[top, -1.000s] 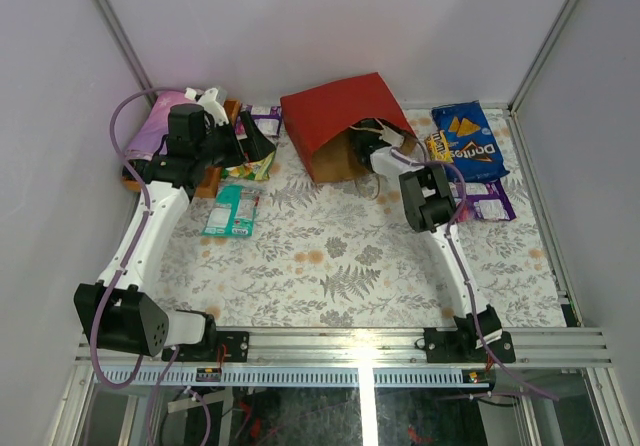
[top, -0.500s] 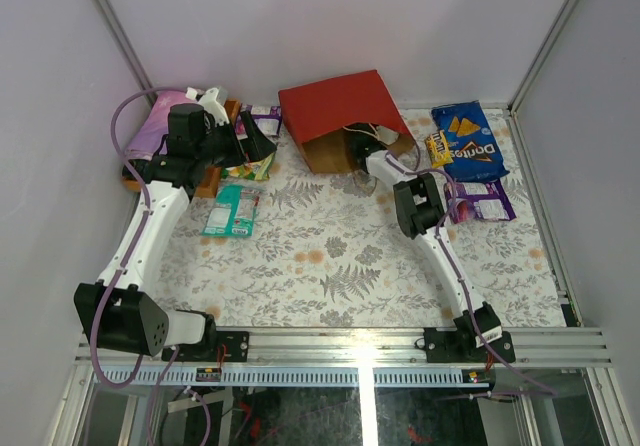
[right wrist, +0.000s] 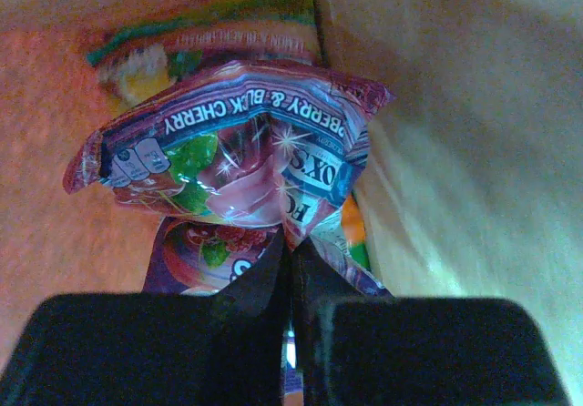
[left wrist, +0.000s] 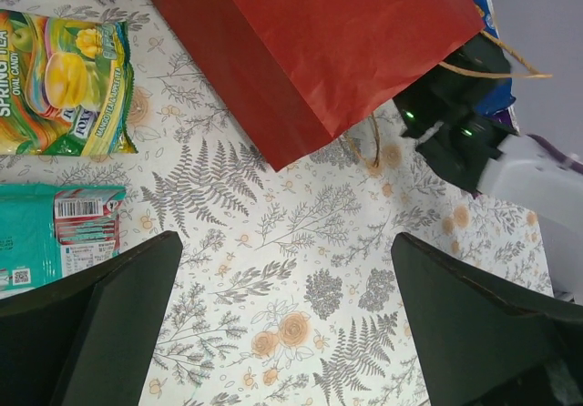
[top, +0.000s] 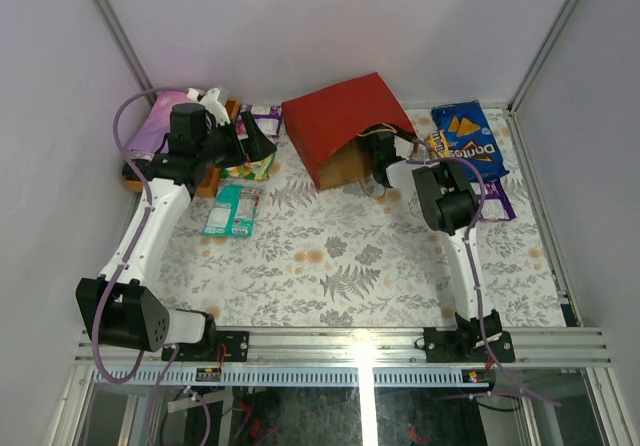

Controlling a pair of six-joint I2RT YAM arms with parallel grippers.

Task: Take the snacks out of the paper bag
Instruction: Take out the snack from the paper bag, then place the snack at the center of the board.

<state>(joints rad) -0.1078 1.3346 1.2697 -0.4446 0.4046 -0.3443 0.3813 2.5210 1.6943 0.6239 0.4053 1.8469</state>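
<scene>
Red paper dominates the far middle of the fern-printed tablecloth [top: 330, 266]. The paper bag [top: 335, 121] lies on its side with its kraft-lined mouth turned toward the right arm, which I judge lets that arm reach in level rather than from above. The right gripper [top: 378, 153] is buried in that mouth. Its wrist view shows the jaws pressed together on the lower edge of a cherry candy packet [right wrist: 241, 147], pinched at the seam, probably so it can be drawn out flat. Deeper in the bag sits a yellow-green packet [right wrist: 205, 28], so the bag is not yet emptied. The left gripper [left wrist: 287, 333] hangs with its jaws wide apart over bare cloth beside the bag, holding nothing and probably parked clear of the work. Already outside are the Doritos bag [top: 468, 144] and purple-white packs [top: 490, 204] to the right of the bag. The Spring Tea candy bag [left wrist: 59, 83] and teal pouch [left wrist: 55, 242] lie to its left. Compared with a second ago, the right elbow sits farther right. The bag has rocked and come back to nearly the same lie. The right jaws, then apart, are now closed, while the left arm and the loose snacks have not moved.
</scene>
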